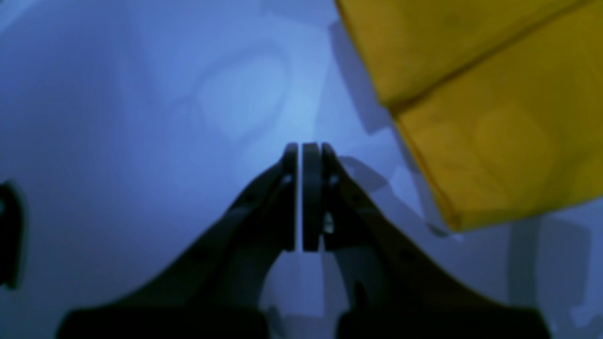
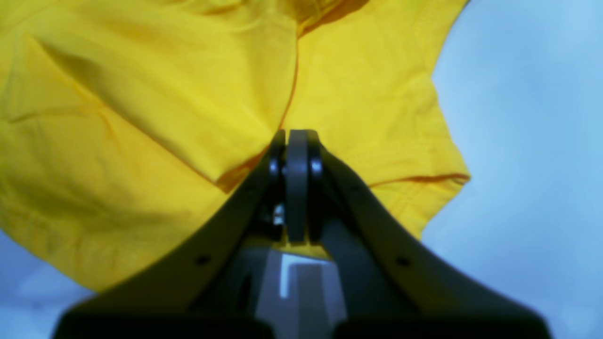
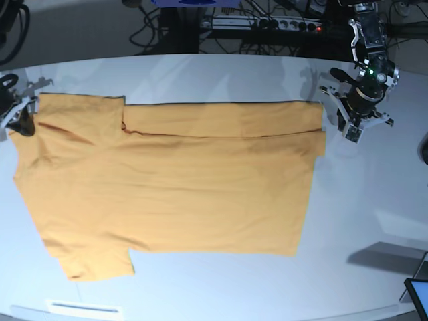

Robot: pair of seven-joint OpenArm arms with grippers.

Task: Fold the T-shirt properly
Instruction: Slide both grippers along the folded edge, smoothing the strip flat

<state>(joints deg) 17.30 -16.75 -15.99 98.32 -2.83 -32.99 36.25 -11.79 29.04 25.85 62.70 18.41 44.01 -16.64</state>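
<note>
The orange-yellow T-shirt [image 3: 174, 187] lies flat on the white table [image 3: 361, 200], its far long edge turned over in a narrow band. My right gripper [image 3: 25, 127] is at the shirt's far left sleeve corner. In the right wrist view it [image 2: 292, 134] is shut, tips above creased cloth [image 2: 165, 117], with no cloth showing between the pads. My left gripper [image 3: 353, 134] hangs just past the shirt's right edge. In the left wrist view it [image 1: 300, 148] is shut and empty over bare table, with a folded shirt corner [image 1: 494, 117] to its upper right.
Cables and a power strip [image 3: 267, 23] lie beyond the table's far edge. A dark screen corner [image 3: 418, 294] pokes in at the front right. A pale strip [image 3: 83, 307] sits at the front left edge. Bare tabletop surrounds the shirt on the right and front.
</note>
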